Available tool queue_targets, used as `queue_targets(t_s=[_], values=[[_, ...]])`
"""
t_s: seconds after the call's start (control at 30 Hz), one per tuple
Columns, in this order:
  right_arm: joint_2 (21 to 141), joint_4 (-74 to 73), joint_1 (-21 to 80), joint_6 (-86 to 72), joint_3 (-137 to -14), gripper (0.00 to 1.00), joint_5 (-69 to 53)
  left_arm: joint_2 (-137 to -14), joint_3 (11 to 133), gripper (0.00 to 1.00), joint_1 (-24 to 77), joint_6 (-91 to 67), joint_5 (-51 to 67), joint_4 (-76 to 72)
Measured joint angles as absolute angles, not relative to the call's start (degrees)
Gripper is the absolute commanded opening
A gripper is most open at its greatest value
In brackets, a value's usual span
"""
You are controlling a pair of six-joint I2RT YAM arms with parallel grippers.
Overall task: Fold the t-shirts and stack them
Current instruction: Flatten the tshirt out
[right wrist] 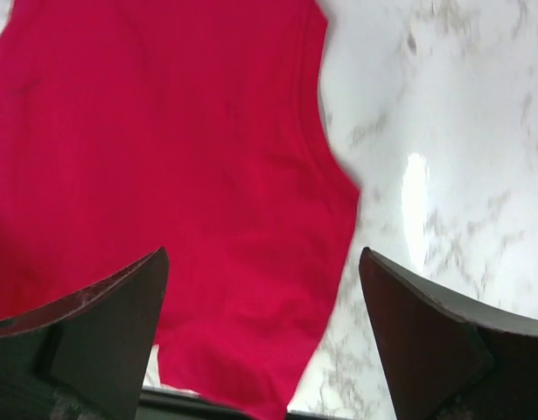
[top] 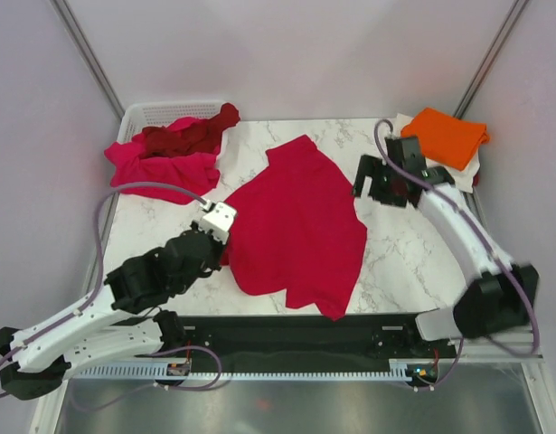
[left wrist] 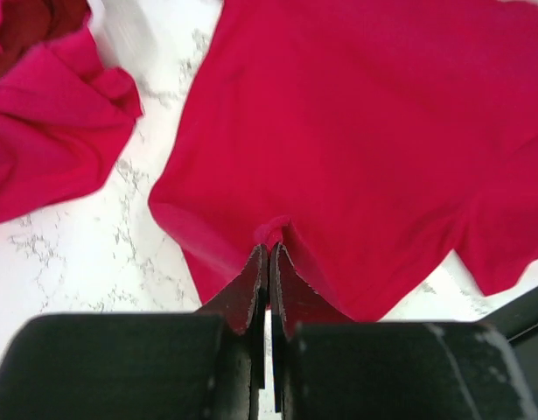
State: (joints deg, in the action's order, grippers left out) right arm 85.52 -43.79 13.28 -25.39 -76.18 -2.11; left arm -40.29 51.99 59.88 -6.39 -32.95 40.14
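Folding the crimson red t-shirt [top: 296,226] looks to be the step in hand. In the top external view it lies spread, somewhat askew, across the middle of the counter [top: 404,253], not yet folded. At the upper left of the frame the magenta-pink t-shirt [top: 160,167] and the dark maroon t-shirt [top: 192,134] lie crumpled, spilling from the white basket [top: 142,113]. At the upper right the orange t-shirt [top: 449,136] sits folded on the cream-white t-shirt [top: 469,170], which I take for the stack. The left pincer [top: 225,231] meets the crimson cloth at its left edge, and the right pincer [top: 372,188] hangs just beside its upper right edge.

In the left wrist view, the left pincer [left wrist: 270,254] is pressed together on a small pucker of the crimson edge at lower centre, with only the cloth between its fingers. The magenta-pink cloth shows at the upper left, apart from it across bare marble.

In the right wrist view, the right pincer [right wrist: 262,258] is spread wide and holds nothing. The crimson cloth fills the left and centre of the frame beneath it, with bare counter to the right. Its fingers do not touch the cloth.

The next move, as I judge it, calls for the right pincer to close on the cloth's edge, so that both can lift it and lay it over in an even fold
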Motion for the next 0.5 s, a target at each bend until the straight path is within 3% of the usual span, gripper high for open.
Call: queue_targets(t_s=[0.1, 0.17, 0.33, 0.5], values=[[64.5, -40.6, 16.3, -30.2, -60.1, 0.94, -3.2, -44.0, 48.5, 0.02, 58.4, -6.7, -32.7, 38.5], [59.1, -40.1, 20.9, -32.6, -55.3, 0.93, -4.2, -45.7, 46.5, 0.02, 56.5, -6.9, -31.8, 37.2], [55.6, -40.4, 35.9, -42.0, -41.9, 0.85, -3.6, -46.5, 45.1, 0.02, 51.0, -7.2, -28.1, 34.4], [51.3, -42.3, 44.4, -50.1, -35.7, 0.76, -1.6, -45.4, 44.3, 0.02, 49.6, -7.9, -25.8, 32.0]])
